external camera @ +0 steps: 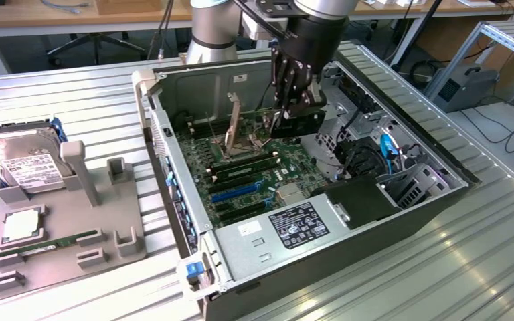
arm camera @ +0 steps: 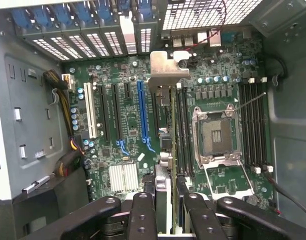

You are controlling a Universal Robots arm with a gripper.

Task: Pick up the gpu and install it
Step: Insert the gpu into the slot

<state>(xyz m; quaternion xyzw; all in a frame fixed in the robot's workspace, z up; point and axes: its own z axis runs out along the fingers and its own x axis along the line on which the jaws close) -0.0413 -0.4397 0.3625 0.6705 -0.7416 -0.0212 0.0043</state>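
Note:
The open computer case [external camera: 239, 247] lies on its side with the motherboard [external camera: 248, 174] facing up. My gripper [external camera: 294, 100] reaches down into it, shut on the gpu [external camera: 294, 124], a dark card held on edge just above the board. In the wrist view the gpu [arm camera: 168, 70] appears edge-on, its silver bracket pointing at the rear slot openings of the case. The black fingers [arm camera: 143, 210] of my gripper [arm camera: 167, 197] clamp the card from both sides. The card hangs between the long blue slot [arm camera: 142, 112] and the memory slots beside the CPU socket [arm camera: 216, 132].
On the exterior view's left, a grey fixture plate [external camera: 69, 221] carries a silver hard drive [external camera: 27, 164], a CPU [external camera: 22, 226] and a green memory stick [external camera: 47, 246]. Inside the case sit a drive cage [external camera: 417, 184], cables [external camera: 387, 150] and a labelled power supply [external camera: 297, 226].

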